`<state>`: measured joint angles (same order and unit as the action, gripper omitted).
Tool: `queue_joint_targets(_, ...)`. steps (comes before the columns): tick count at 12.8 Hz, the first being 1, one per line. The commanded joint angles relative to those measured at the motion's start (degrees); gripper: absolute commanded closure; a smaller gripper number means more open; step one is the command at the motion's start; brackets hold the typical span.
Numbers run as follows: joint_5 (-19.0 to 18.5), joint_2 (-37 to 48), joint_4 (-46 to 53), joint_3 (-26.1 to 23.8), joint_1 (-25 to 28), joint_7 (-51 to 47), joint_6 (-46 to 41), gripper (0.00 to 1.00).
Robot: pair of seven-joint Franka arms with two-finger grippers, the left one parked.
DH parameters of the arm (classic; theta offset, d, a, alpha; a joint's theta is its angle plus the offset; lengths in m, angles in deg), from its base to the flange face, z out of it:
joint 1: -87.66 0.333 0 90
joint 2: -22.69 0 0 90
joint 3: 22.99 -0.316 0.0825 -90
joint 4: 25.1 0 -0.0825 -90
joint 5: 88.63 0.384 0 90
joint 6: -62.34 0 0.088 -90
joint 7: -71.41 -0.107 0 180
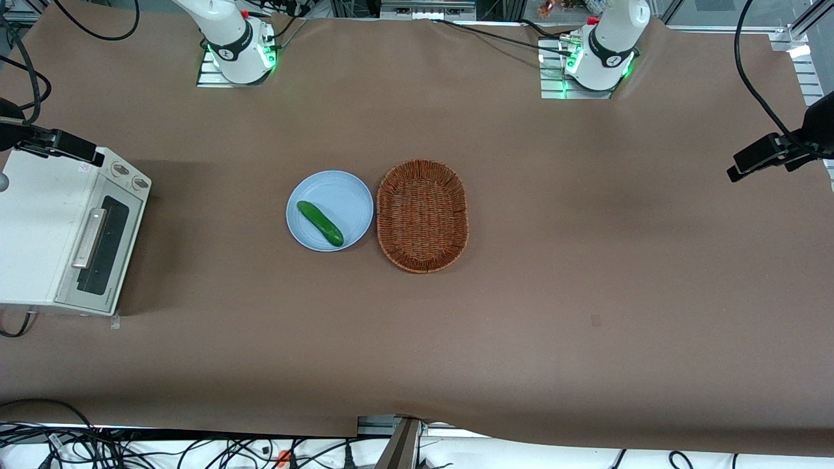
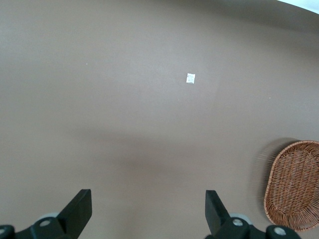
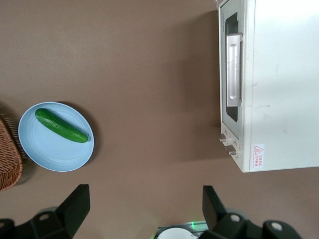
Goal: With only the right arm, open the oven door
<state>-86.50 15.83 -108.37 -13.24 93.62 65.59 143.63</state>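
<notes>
The white toaster oven (image 1: 39,228) stands at the working arm's end of the table. Its oven door (image 1: 104,244), silver-framed with a dark window and a long silver bar handle (image 1: 91,238), is shut flat against the oven's front. The right wrist view shows the same door (image 3: 231,114), its handle (image 3: 233,69) and two beige knobs (image 3: 227,142). The right arm's gripper (image 3: 145,191) hangs high over the table, well apart from the door, open with nothing between its black fingers (image 3: 79,196). From the front it (image 1: 71,146) shows above the oven's knob end.
A light blue plate (image 1: 342,192) holding a green cucumber (image 1: 320,223) lies mid-table, with an oval wicker basket (image 1: 422,215) beside it. The working arm's base (image 1: 238,45) is farther from the front camera. Cables run along the table's near edge.
</notes>
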Motion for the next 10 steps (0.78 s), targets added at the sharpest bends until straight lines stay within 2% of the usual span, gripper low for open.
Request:
queue_joint_targets(1, 1.21, -0.08, 0.48, -0.69, -0.87, 0.81, -0.96, 0.0)
queue_joint_targets(10, 1.21, -1.39, 0.39, -0.69, -0.78, 2.74, -3.77, 0.0)
